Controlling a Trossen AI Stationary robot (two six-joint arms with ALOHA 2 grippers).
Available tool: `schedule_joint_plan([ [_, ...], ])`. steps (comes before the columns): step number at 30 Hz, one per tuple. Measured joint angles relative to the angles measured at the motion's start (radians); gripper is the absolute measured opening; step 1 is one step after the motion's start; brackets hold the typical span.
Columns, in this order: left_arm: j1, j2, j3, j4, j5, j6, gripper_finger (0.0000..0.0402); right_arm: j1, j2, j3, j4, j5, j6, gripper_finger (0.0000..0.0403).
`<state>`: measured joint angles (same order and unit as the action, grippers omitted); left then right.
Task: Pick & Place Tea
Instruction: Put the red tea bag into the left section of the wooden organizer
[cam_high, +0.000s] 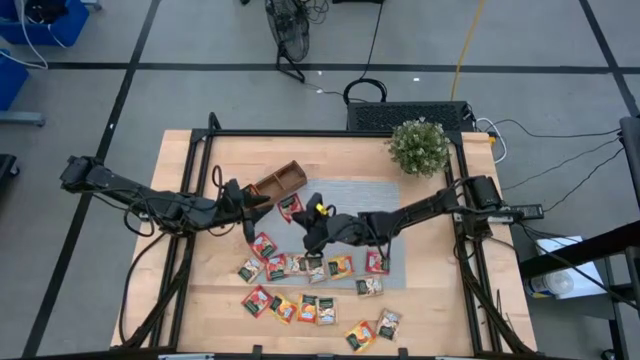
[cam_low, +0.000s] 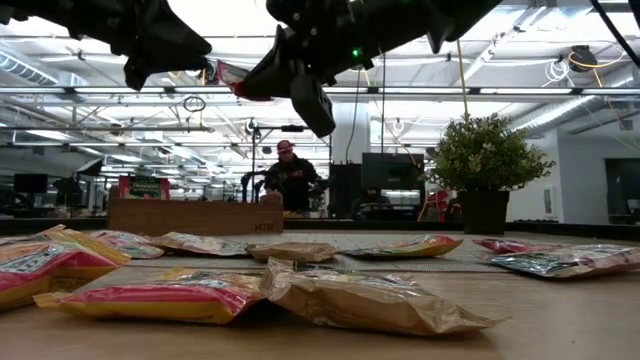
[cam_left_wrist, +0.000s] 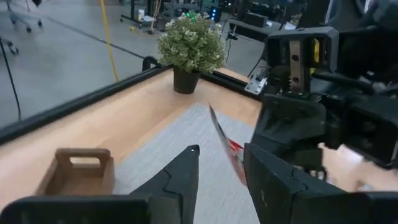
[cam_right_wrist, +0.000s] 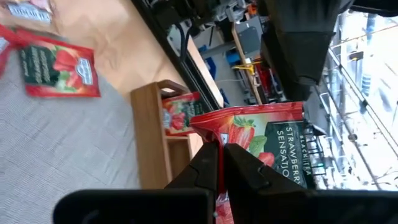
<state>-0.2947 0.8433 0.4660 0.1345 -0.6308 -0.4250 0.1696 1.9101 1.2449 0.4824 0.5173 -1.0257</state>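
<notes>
Right tool clamped tight on corner of red strawberry sachet, held up in air over grey mat. Left tool right beside it, fingers parted, sachet's thin edge just ahead of them, no squeeze visible. Wooden tray just beyond on tabletop, one red sachet already in compartment. Rest of tea scattered flat across mat's near edge and bare wood. Potted plant at far corner.
</notes>
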Motion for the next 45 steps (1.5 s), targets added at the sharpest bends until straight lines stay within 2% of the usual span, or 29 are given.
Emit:
schedule_joint_plan([
  [7,0.062,0.0,0.0,0.002,0.037,-0.116,0.0138,-0.024,0.0,0.0,0.004,-0.057,-0.047,0.0008],
  [12,0.133,0.005,0.0,0.005,0.163,-0.184,0.0186,-0.033,0.0,0.001,0.007,-0.088,-0.053,0.0008],
  [16,0.163,0.032,0.0,0.017,0.188,-0.207,0.0229,-0.038,0.0,0.0,0.01,-0.096,-0.061,0.0008],
  [18,0.17,0.054,0.0,0.05,0.203,-0.206,0.0243,-0.039,0.0,0.001,0.016,-0.105,-0.061,0.0008],
  [22,0.18,0.102,0.001,0.135,0.294,-0.162,0.0258,-0.04,0.0,0.001,0.015,-0.103,-0.064,0.0008],
  [31,0.207,0.166,0.001,0.163,0.315,-0.161,0.0239,-0.04,-0.001,0.001,0.015,-0.102,-0.064,0.0008],
  [45,0.211,0.123,0.001,0.173,0.318,-0.122,0.0183,-0.04,-0.001,0.001,0.004,-0.098,-0.061,0.0008],
])
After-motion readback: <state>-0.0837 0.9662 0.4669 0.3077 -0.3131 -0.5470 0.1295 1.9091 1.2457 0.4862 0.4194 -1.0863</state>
